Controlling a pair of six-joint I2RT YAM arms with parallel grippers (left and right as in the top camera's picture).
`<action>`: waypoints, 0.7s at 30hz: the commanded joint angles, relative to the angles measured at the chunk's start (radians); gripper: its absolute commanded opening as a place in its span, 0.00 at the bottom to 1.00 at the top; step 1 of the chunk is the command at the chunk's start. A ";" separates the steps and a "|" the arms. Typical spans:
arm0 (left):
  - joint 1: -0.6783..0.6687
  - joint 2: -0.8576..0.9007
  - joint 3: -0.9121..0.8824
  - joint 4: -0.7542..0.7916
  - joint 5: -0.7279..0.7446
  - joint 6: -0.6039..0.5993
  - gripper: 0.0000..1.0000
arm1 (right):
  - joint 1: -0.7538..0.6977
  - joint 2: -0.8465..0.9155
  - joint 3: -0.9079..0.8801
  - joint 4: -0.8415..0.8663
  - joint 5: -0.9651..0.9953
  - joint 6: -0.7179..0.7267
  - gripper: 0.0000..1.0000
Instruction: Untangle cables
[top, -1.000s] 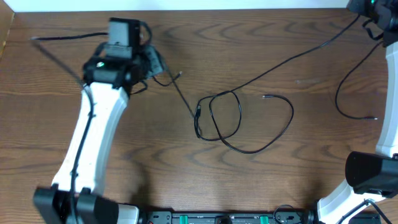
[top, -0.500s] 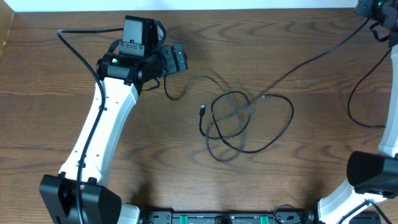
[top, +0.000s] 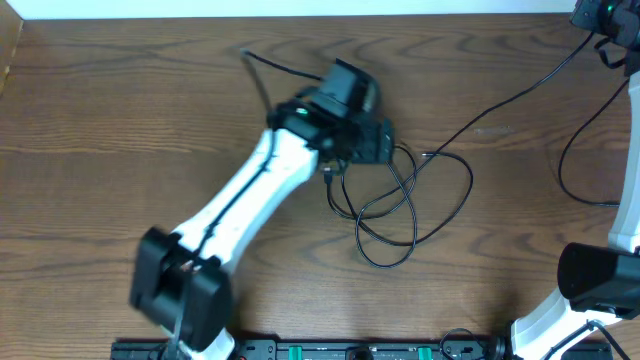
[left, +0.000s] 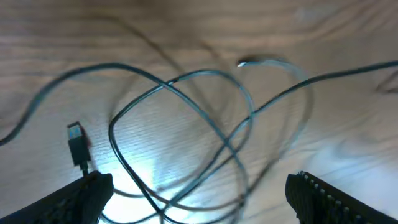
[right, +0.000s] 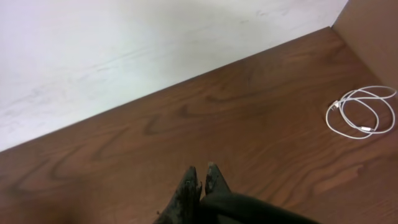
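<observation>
Left end effector (left: 199, 186) shifts from back-left of cables to above them (left: 165, 85), fingers wide apart — right end effector (right: 200, 179) pressed together. Pinch single strand beside plug (left: 76, 142), clear of crossings.

Dark wood-grain table (top: 120, 100); lying flat near its middle, loose overlapping loops of thin black cables (top: 469, 185), with a small plug end (left: 76, 142) just beside them; well apart, seemingly near a corner, a whitish coil (right: 328, 116).
</observation>
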 joint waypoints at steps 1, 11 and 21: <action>-0.021 0.063 0.016 0.019 -0.117 0.021 0.94 | 0.000 0.010 0.000 -0.016 0.022 -0.045 0.01; -0.020 0.154 0.016 0.347 -0.227 -0.510 0.94 | 0.002 0.010 0.000 -0.025 0.023 -0.043 0.01; -0.117 0.221 0.016 0.429 -0.226 -0.671 0.95 | 0.002 0.010 0.000 -0.041 0.023 -0.043 0.01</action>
